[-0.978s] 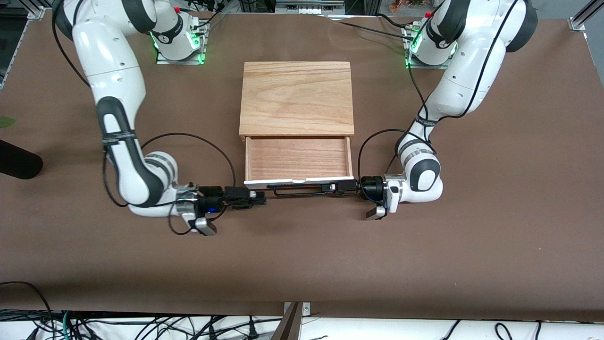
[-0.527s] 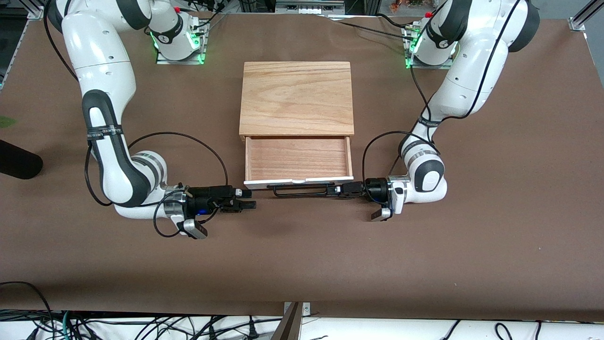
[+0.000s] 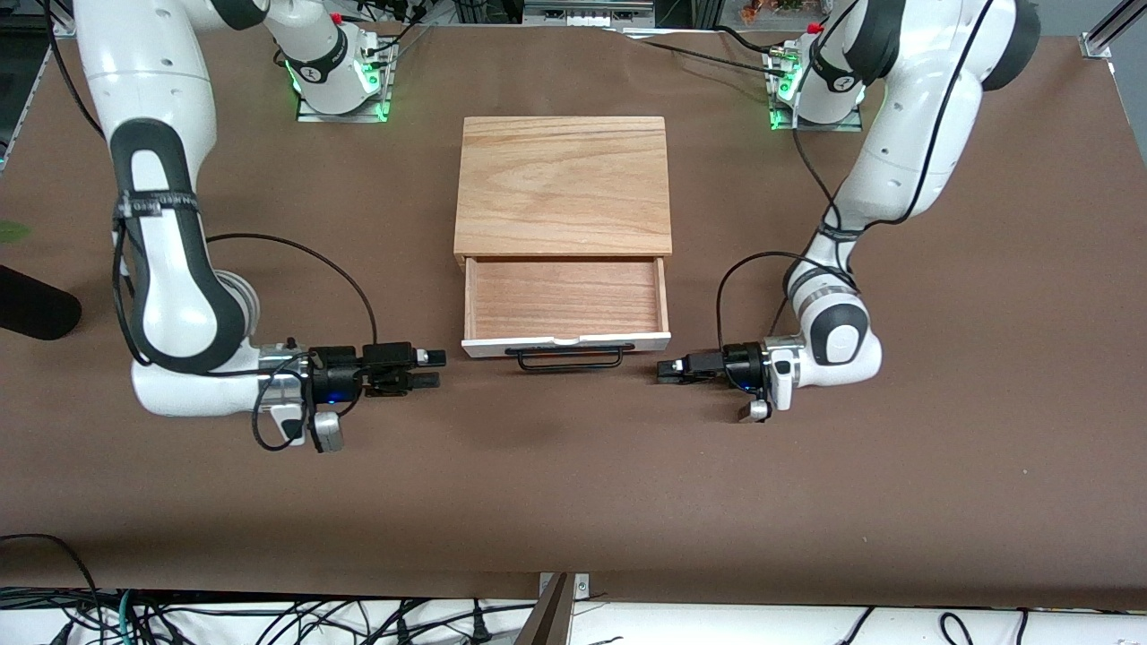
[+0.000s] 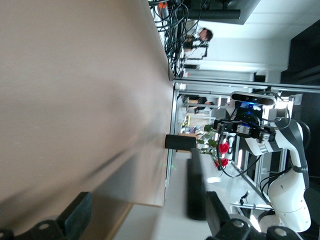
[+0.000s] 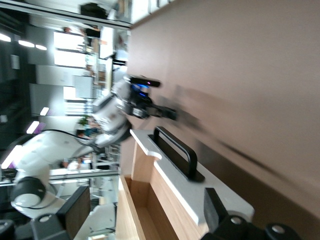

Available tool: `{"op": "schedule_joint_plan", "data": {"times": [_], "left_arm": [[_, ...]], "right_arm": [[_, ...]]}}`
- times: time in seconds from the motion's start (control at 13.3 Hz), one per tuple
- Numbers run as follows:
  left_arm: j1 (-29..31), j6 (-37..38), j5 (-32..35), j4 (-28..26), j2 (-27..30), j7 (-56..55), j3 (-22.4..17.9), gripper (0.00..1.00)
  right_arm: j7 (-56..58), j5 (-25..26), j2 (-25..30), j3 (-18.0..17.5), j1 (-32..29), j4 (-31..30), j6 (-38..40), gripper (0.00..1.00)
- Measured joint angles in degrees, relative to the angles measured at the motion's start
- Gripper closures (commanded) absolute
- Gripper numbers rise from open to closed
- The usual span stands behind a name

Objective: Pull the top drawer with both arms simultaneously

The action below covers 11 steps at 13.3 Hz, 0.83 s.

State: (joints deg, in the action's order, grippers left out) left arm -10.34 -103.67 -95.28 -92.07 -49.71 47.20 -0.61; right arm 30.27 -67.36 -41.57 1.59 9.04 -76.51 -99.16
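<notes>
The top drawer [image 3: 566, 300] stands pulled out of the wooden cabinet [image 3: 563, 184], and its light-wood tray is empty. Its white front panel [image 3: 538, 343] carries the black bar handle [image 3: 570, 357]. My right gripper [image 3: 435, 368] is open and empty, well above the table beside the handle's end toward the right arm's side, apart from it. My left gripper [image 3: 665, 369] is open and empty, beside the handle's other end, also apart. The right wrist view shows the open tray [image 5: 145, 200] and the handle [image 5: 176, 150]. The left wrist view shows the handle [image 4: 196, 190] end-on.
The cabinet stands mid-table between the two green-lit bases [image 3: 340, 85] [image 3: 811, 94]. A black object [image 3: 36, 309] lies at the table edge at the right arm's end. Bare brown table lies between the drawer and the front camera.
Both grippers have drawn away from the handle's ends toward their own ends of the table. The left gripper was at the handle before. The drawer stays open as it was.
</notes>
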Motion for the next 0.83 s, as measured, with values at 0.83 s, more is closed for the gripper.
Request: {"op": "schedule_joint_plan", "data": {"times": [0.83], "left_arm": [[6.2,-1.6,48.2,-12.6,36.8,-33.7,-0.1,0.0]], "right_arm": [[-16.5,60.9,16.9,0.0,1.6,0.2,8.2,0.0]]}}
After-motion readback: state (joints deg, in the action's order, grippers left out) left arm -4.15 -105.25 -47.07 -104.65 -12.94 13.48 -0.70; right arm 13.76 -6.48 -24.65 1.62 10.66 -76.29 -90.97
